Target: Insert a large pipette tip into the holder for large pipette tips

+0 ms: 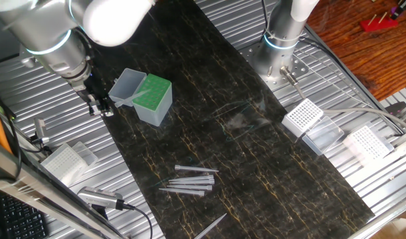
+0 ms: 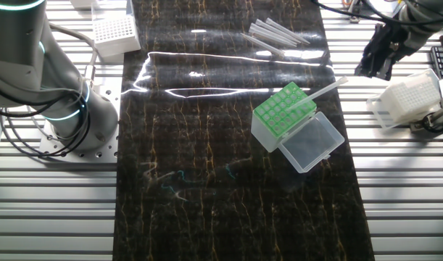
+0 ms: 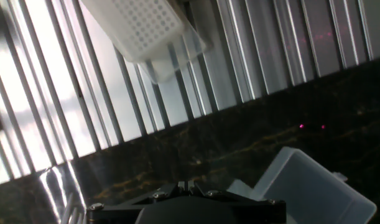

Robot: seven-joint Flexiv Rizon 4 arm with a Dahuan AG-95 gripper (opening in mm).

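Note:
The holder (image 2: 279,110) has a bright green perforated top and its clear lid (image 2: 313,142) lies open beside it. It also shows in one fixed view (image 1: 154,94). One large pipette tip (image 2: 324,91) stands tilted in the green top, its wide end leaning toward my gripper. My gripper (image 2: 369,69) is off the mat to that side, apart from the tip and holder, with its jaws together and nothing between them. It also shows in both fixed views (image 1: 100,108) and in the hand view (image 3: 183,185). Several loose tips (image 1: 189,180) lie in a pile on the dark mat.
White-grid racks with clear lids stand on the ribbed table: one (image 2: 411,98) near my gripper, also in the hand view (image 3: 146,25), one (image 1: 304,117) and another (image 1: 366,142) on the far side. A single tip (image 1: 212,224) lies at the mat's edge. The second arm's base (image 2: 76,116) stands beside the mat.

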